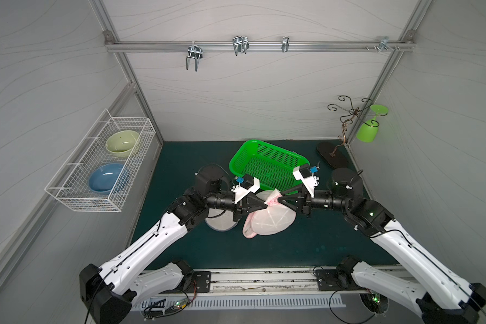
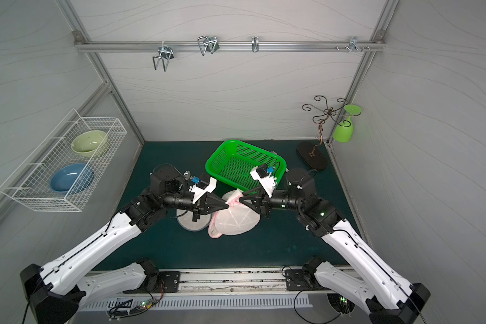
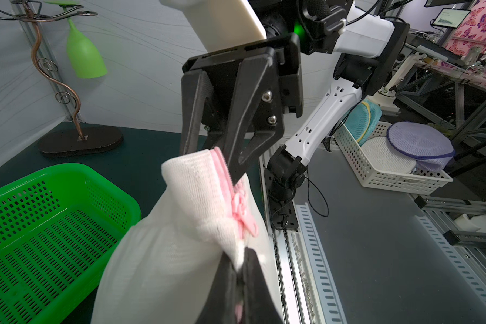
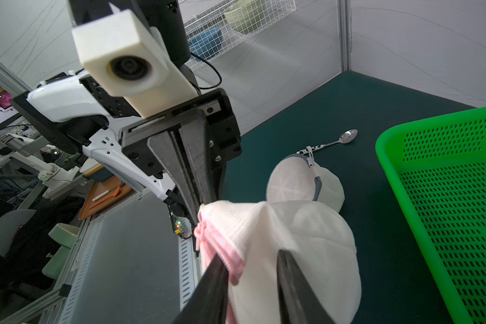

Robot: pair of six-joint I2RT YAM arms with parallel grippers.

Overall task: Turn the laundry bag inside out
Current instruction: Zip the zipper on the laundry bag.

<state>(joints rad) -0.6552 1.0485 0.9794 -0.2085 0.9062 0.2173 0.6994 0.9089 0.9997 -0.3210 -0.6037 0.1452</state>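
Observation:
The laundry bag (image 1: 270,221) (image 2: 236,221) is white mesh with a pink zipper trim. It hangs lifted between the two arms, above the dark green table. My left gripper (image 1: 265,206) (image 3: 240,263) is shut on a pinch of the bag's rim (image 3: 180,238) beside the pink zipper pull. My right gripper (image 1: 281,196) (image 4: 250,256) faces it from the other side. Its jaws stand apart astride the rim (image 4: 292,238), one finger against the pink trim and one on the white mesh.
A green perforated basket (image 1: 278,155) lies just behind the grippers. Another white mesh bag with grey trim (image 4: 300,182) lies under the left arm, with a spoon (image 4: 334,143) beyond it. A glass stand (image 1: 340,134) stands back right. A wire rack (image 1: 101,162) hangs on the left wall.

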